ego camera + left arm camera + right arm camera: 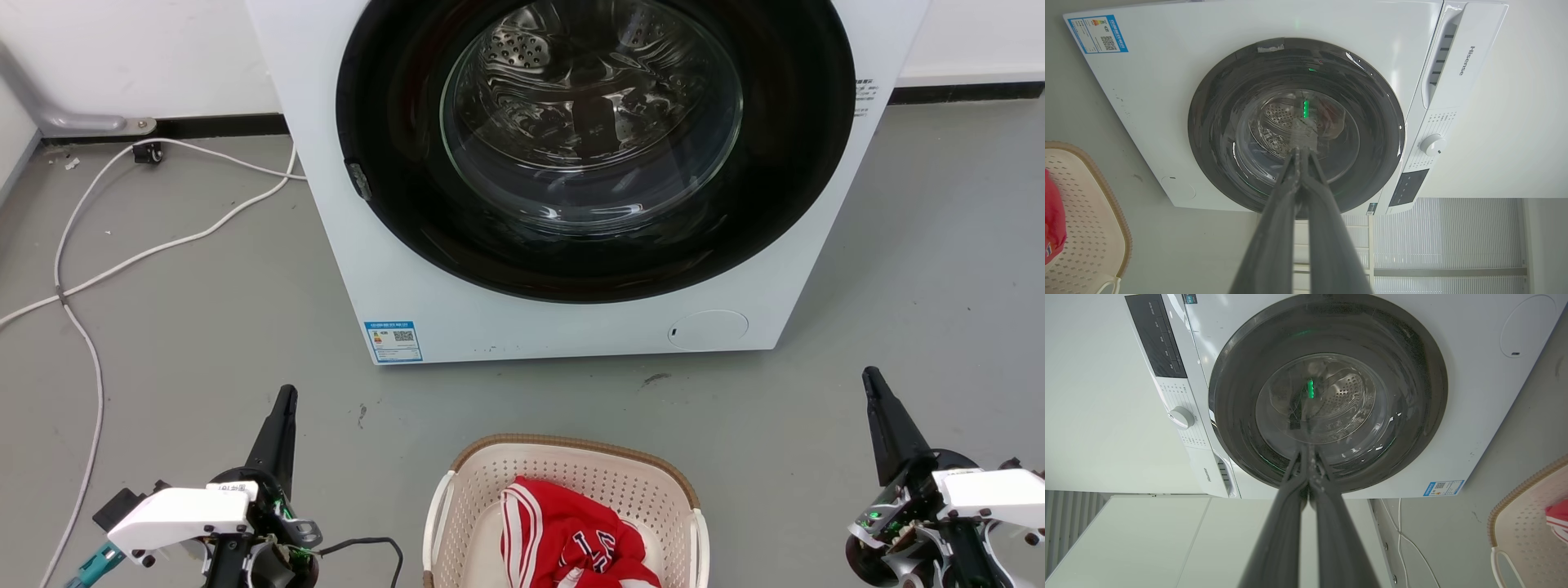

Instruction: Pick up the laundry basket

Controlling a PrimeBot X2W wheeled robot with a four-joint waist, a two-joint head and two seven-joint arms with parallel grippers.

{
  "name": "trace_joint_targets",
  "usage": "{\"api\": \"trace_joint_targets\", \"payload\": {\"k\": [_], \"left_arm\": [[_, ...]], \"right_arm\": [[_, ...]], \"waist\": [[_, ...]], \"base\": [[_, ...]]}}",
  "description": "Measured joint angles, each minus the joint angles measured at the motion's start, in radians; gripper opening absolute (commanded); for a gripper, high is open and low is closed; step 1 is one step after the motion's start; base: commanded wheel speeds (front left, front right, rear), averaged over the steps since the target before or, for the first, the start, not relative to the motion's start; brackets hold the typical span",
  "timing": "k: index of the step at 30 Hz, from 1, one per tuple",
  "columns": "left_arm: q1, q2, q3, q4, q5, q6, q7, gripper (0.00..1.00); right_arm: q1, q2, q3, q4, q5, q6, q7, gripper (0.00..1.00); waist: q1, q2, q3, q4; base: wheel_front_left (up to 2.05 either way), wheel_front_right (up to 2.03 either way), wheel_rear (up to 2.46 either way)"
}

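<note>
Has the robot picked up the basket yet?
Not yet. Nothing looks done: the basket sits on the floor with a red shirt inside. The left claw and right claw are shut, off to each side, holding nothing. Left to do: reach the handles, grip, lift.

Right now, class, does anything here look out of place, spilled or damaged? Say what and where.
Only a loose white cable snaking across the floor left of the washer. The basket stands upright, a red garment crumpled inside; nothing spilled or broken.
</note>
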Motion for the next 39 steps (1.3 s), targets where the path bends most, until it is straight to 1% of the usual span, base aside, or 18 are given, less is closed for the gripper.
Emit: {"api": "trace_joint_targets", "payload": {"k": [22, 23, 26, 31, 34, 35, 36, 39], "left_arm": [[0.0, 0.0, 0.0, 0.0, 0.0, 0.0, 0.0, 0.0], [0.0, 0.0, 0.0, 0.0, 0.0, 0.0, 0.0, 1.0], [0.016, -0.003, -0.003, 0.026, 0.0, 0.001, -0.001, 1.0], [0.028, -0.005, -0.005, 0.026, 0.017, 0.001, -0.018, 1.0], [0.028, -0.005, -0.003, 0.015, 0.059, 0.002, -0.033, 1.0], [0.028, -0.005, -0.002, 0.005, 0.091, 0.005, -0.043, 1.0], [0.028, -0.005, -0.002, 0.005, 0.091, 0.005, -0.043, 1.0], [0.028, -0.005, 0.0, -0.013, 0.143, 0.015, -0.057, 1.0]], "right_arm": [[0.0, 0.0, 0.0, 0.0, 0.0, 0.0, 0.0, 0.0], [0.0, 0.0, 0.0, 0.0, 0.0, 0.0, 0.0, 1.0], [0.023, 0.002, 0.001, 0.026, 0.0, 0.0, 0.0, 1.0], [0.036, 0.003, 0.004, 0.032, -0.015, 0.0, -0.018, 1.0], [0.037, 0.003, 0.004, 0.026, -0.058, 0.0, -0.033, 1.0], [0.037, 0.004, 0.004, 0.015, -0.103, 0.0, -0.043, 1.0], [0.037, 0.004, 0.004, 0.015, -0.103, 0.0, -0.043, 1.0], [0.038, 0.004, 0.004, -0.002, -0.166, 0.0, -0.056, 1.0]], "waist": [[0.0, 0.0, 0.0, 0.0], [0.0, 0.0, 0.0, 0.0], [0.0, 0.0, 0.0, 0.0], [0.0, 0.0, 0.0, 0.0], [-0.0001, 0.0, 0.001, -0.001], [0.0, 0.0, 0.001, -0.001], [0.0, 0.0, 0.001, -0.001], [0.0, 0.0, 0.002, -0.001]], "base": [[0.0, 0.0, 0.0], [0.0, 0.0, 0.0], [0.0, 0.0, 0.0], [0.0, 0.0, 0.0], [0.0, 0.0, 0.0], [0.0, 0.0, 0.0], [0.0, 0.0, 0.0], [0.0, 0.0, 0.0]]}}
